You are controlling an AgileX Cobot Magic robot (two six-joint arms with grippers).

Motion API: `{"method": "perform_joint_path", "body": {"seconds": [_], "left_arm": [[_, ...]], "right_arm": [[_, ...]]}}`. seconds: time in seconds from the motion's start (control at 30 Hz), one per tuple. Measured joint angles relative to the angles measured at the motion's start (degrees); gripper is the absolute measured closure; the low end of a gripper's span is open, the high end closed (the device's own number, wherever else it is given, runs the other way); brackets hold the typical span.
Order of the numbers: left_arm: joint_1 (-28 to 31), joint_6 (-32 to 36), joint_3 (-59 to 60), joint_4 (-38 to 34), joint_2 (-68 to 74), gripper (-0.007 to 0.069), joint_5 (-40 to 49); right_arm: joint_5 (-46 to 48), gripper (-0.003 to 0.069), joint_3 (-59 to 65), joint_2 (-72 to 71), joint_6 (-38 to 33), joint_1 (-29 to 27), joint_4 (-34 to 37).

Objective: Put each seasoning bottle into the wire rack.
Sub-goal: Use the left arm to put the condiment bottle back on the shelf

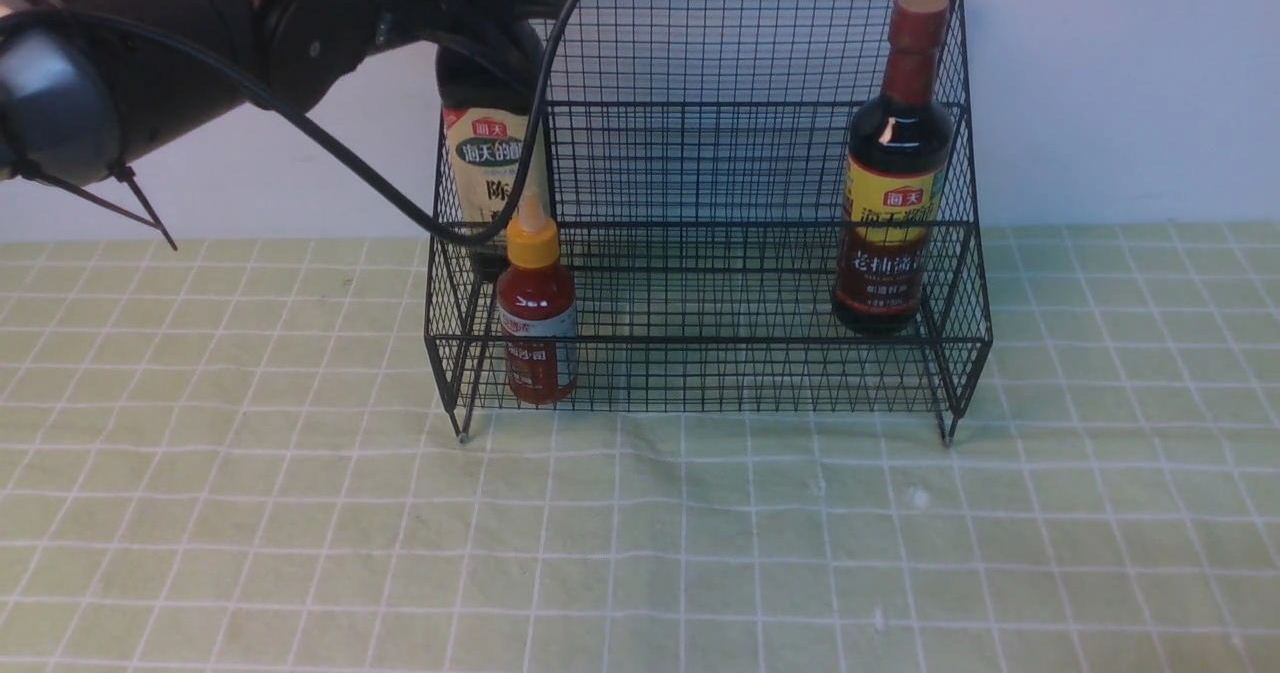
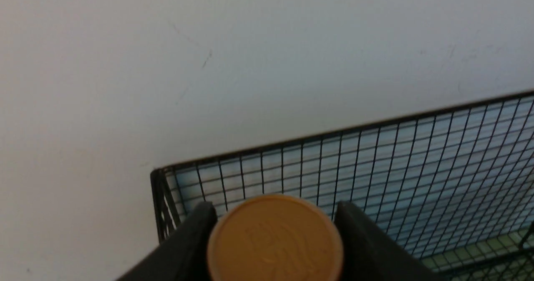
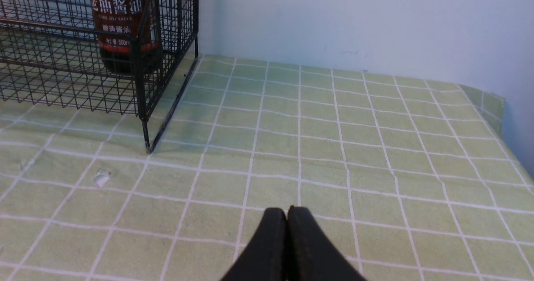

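The black wire rack [image 1: 750, 338] stands at the back of the table. Inside its left end is the tall dark seasoning bottle with a beige label [image 1: 487, 168], and my left gripper [image 1: 488, 58] is shut on its neck. From the left wrist view the gold cap [image 2: 275, 241] fills the gap between the black fingers [image 2: 196, 235]. The small red bottle with a yellow nozzle [image 1: 537, 323] stands on the lower tier, hiding the held bottle's base. The bottle with a brown-red cap [image 1: 895, 173] stands at the rack's right end. My right gripper [image 3: 287, 210] hangs shut and empty over the cloth.
A green checked cloth [image 1: 640, 533] covers the table, and a white wall rises right behind the rack [image 2: 375, 160]. In the right wrist view the rack's right foot [image 3: 148, 147] stands on the cloth and the table's edge [image 3: 496, 105] lies far off.
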Motion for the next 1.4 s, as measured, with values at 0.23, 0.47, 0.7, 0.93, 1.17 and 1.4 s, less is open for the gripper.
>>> {"method": "perform_joint_path", "body": {"seconds": [0.23,0.47,0.7,0.93,1.17,1.4], "left_arm": [[0.0,-4.4,0.0,-0.2,0.0,0.0305,4.3],[0.0,-5.6,0.0,-0.2,0.3,0.0305,4.8],[-1.5,-5.3,-0.6,0.3,1.5,0.0305,4.7],[-2.3,-4.4,-0.7,0.3,2.0,0.0305,4.0],[-2.4,-4.4,-0.9,2.5,2.0,0.0279,4.6],[-2.4,-4.3,-0.9,4.0,-1.0,0.0166,4.9]], "right_arm": [[0.0,0.0671,0.0,0.0,0.0,0.0,0.0],[0.0,0.0671,0.0,0.0,0.0,0.0,0.0],[0.0,0.0671,0.0,0.0,0.0,0.0,0.0],[0.0,0.0671,0.0,0.0,0.0,0.0,0.0],[0.0,0.0671,0.0,0.0,0.0,0.0,0.0],[0.0,0.0671,0.0,0.0,0.0,0.0,0.0]]}}
